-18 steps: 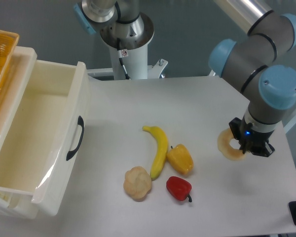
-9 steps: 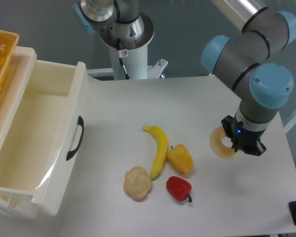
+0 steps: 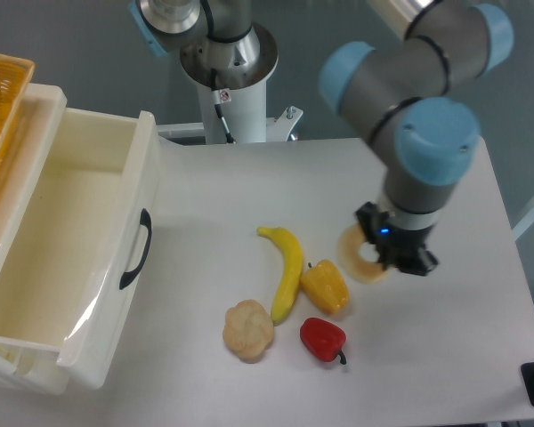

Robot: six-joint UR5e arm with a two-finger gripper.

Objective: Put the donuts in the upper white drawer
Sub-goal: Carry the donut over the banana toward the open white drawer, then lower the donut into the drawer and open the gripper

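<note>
While clamped in the claw (image 3: pixel 384 255) above the table (image 3: pixel 481 338), donut (image 3: pixel 360 253) hangs just right of the yellow pepper (image 3: pixel 326 286). Picked up, by the look of it, but not yet delivered: drawer (image 3: pixel 67 258) far left of the pepper, open and waiting. Ring juts left from closed fingers.

Grey arm (image 3: pixel 400 62) w/ light-blue caps (black claw (image 3: pixel 393 253)).
</note>
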